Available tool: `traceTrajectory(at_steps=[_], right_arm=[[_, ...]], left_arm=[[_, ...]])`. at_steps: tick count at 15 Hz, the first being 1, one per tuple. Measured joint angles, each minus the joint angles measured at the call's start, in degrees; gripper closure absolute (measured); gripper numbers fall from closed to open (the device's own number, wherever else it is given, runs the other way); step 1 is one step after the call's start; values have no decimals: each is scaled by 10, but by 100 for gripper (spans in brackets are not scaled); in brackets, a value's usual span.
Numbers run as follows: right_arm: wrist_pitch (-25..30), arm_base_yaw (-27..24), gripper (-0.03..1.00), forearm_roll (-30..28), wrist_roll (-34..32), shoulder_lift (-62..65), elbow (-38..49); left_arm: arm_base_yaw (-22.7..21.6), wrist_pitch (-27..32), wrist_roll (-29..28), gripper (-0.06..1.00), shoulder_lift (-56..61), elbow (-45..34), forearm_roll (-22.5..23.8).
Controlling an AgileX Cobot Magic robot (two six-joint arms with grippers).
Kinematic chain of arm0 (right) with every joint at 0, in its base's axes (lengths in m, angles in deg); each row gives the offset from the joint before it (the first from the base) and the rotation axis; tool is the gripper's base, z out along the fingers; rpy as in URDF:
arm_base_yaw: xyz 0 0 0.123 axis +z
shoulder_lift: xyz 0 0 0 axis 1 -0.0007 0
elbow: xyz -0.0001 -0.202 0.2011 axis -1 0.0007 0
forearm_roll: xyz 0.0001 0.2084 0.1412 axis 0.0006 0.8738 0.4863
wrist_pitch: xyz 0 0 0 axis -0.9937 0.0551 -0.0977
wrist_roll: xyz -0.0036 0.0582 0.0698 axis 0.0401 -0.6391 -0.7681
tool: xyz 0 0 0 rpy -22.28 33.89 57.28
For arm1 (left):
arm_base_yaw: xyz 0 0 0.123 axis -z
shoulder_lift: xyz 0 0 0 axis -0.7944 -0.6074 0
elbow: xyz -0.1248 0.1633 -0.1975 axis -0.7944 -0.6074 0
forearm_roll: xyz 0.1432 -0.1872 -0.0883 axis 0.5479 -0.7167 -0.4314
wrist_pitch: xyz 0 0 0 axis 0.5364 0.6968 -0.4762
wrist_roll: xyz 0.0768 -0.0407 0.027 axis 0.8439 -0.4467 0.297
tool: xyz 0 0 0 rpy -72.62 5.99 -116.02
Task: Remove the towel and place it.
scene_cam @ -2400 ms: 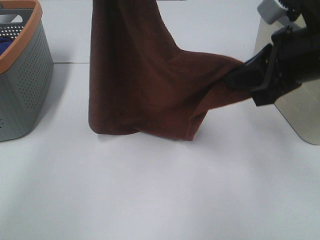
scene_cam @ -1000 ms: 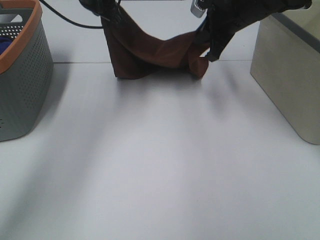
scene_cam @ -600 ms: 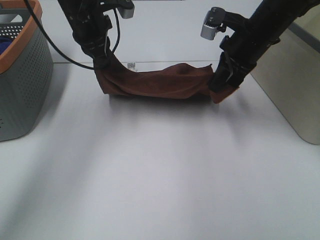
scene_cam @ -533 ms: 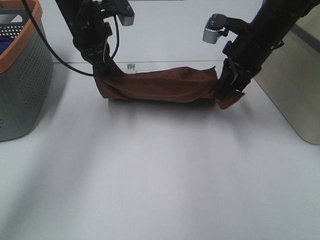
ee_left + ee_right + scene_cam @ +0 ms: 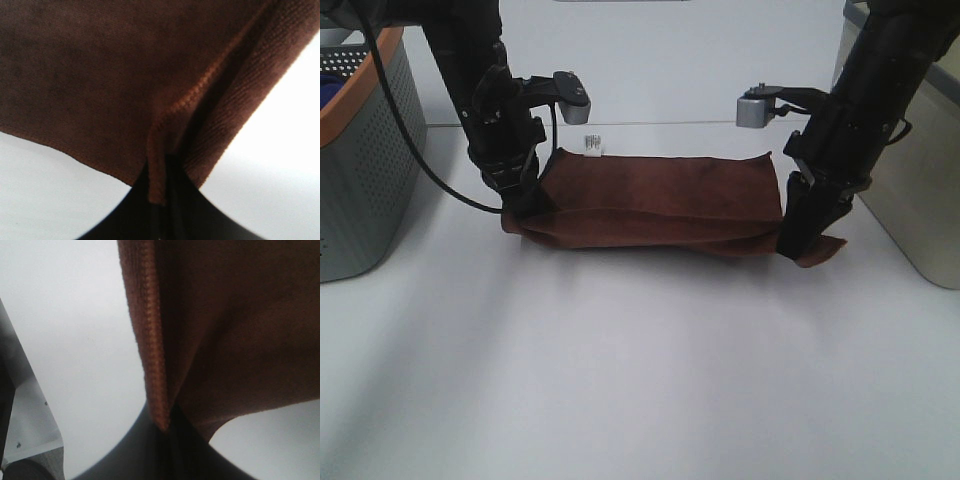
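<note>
**Towel partly lowered to the table, both ends pinched**

Left gripper (image 5: pixel 517 210) is clamped shut on the left end of the towel (image 5: pixel 660 205), and right gripper (image 5: pixel 796 238) is clamped on its right end. A second ago the cloth hung sagging further back. Now only its far part lies on the table (image 5: pixel 640 380), so placing looks nearly done and only lowering the near edge and the release remain. Its long axis runs left to right between the grippers, with the white tag (image 5: pixel 590 144) at the far left corner

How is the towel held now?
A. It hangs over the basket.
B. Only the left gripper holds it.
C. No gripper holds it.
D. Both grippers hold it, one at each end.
D: the left gripper and the right gripper are each shut on one end of the towel, which is spread between them.
</note>
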State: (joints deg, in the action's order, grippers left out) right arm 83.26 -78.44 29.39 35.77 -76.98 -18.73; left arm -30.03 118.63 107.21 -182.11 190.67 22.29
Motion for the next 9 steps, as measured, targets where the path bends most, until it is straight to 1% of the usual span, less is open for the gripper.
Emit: traceTrajectory(at_steps=[2,3,4,9], right_arm=[[0,0,97,-15,-15,0,14],[0,0,97,-19,-27,0,14],[0,0,97,-18,-31,0,15],[0,0,97,-3,-44,0,28]], left_arm=[[0,0,-1,94,1,-10,-14],[0,0,0,94,4,-31,-19],[0,0,5,94,11,-56,-19],[0,0,5,94,64,-111,-12]])
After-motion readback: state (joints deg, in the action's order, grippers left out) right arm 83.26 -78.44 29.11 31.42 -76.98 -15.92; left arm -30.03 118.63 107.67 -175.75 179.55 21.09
